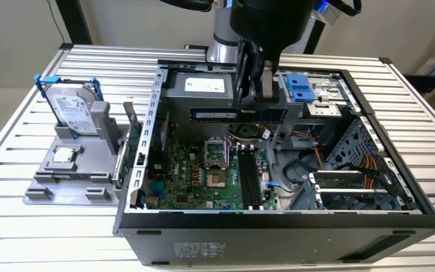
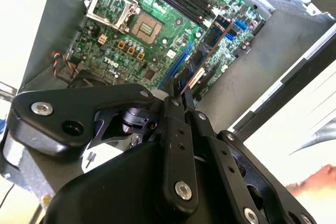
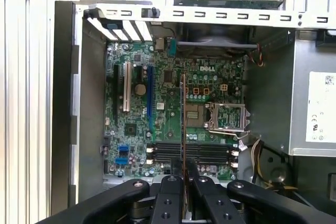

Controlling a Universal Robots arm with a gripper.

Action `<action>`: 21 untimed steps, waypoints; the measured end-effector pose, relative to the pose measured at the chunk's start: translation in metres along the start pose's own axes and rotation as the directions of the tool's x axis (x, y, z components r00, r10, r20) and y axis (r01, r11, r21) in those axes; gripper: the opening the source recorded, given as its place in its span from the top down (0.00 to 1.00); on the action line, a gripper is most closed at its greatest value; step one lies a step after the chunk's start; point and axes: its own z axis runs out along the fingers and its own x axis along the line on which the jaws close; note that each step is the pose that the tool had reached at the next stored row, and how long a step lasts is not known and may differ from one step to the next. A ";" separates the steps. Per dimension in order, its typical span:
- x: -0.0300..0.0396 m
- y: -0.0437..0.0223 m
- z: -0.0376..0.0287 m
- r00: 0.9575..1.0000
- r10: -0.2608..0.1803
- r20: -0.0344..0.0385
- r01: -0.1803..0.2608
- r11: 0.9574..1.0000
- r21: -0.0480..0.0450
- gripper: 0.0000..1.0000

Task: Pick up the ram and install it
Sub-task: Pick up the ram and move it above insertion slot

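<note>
Ram (image 1: 213,115) clamped in the claw (image 1: 260,102) above the open computer case (image 1: 278,238).
Its flat side is seen in the exterior view, held level over the motherboard (image 1: 194,175); in the first wrist view it is seen edge-on, a thin strip between the closed fingers (image 3: 171,190), and in the second at a slant, its gripped part hidden.

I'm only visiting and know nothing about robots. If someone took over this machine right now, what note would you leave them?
Tool: shut on the ram, holding it level above the open computer case.
Ram: in the air over the motherboard, turned crosswise to the memory slots.
Done: the ram is picked up and sits over the case.
Left: the ram is not yet in a slot, and the slots look empty.
</note>
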 end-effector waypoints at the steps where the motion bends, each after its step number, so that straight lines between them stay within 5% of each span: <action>1: 0.0000 -0.0004 -0.0002 1.000 0.000 0.000 0.000 1.000 0.000 1.00; 21: 0.0002 -0.0238 -0.0007 1.000 0.000 0.000 0.000 1.000 0.000 1.00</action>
